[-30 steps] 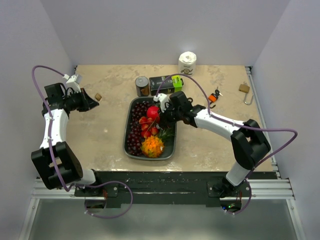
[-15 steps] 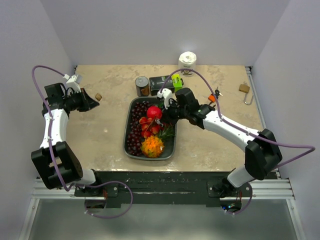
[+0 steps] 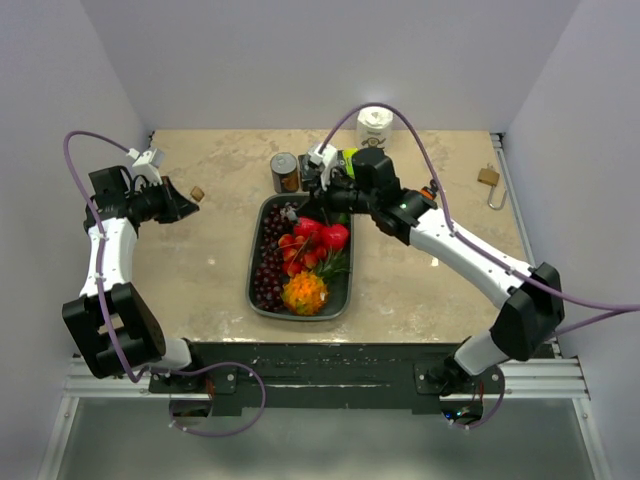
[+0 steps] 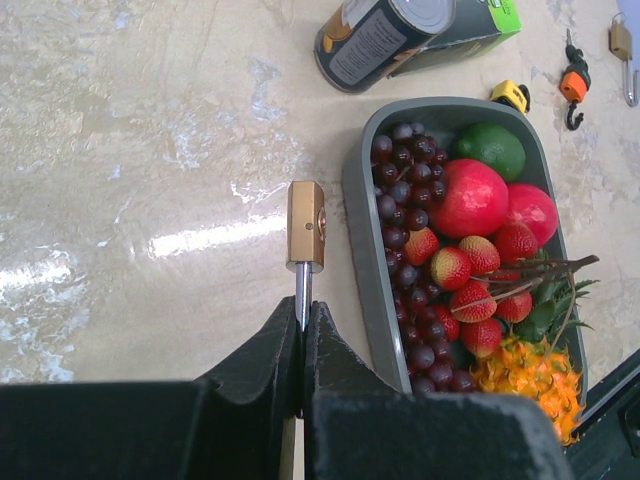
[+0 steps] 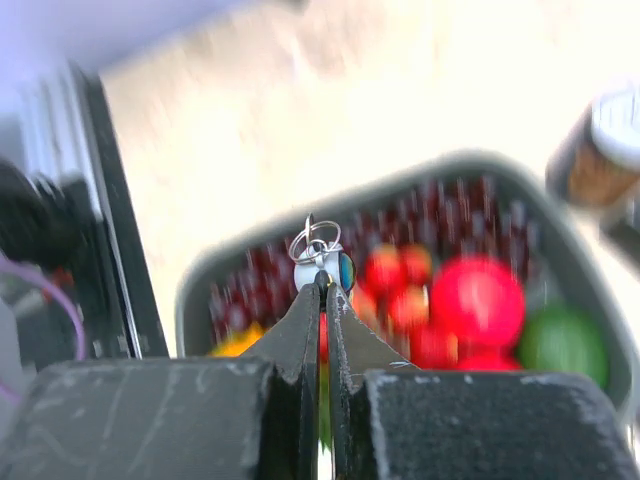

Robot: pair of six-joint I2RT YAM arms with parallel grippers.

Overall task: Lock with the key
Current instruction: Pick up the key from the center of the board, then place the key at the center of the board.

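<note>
Pale marbled bench [image 3: 210, 270] and plain lilac walls frame the job. Our left fingers [image 4: 302, 335] are clamped on the steel shackle of a small brass padlock [image 4: 305, 225]. It stands straight out beyond the fingertips and clear of the bench, its long axis in line with the fingers. Our right fingers [image 5: 322, 300] are pinched tight on a small silver key with a wire ring [image 5: 320, 258]. The ring end pokes out past the tips, but that view is blurred, so we cannot tell which way the blade points.

What matters is the gap, since lock and key are well apart. From the left fingers the key lies off to the right, over the grey metal tray of fruit [image 4: 358, 240], and the right fingers hang above that tray's far end. A small dark round spot shows on the padlock side facing the tray. We judge it may be the keyway, though it is too small to be sure. We reckon the next move calls for bringing key and lock together, with the blade lined up on that opening.
</note>
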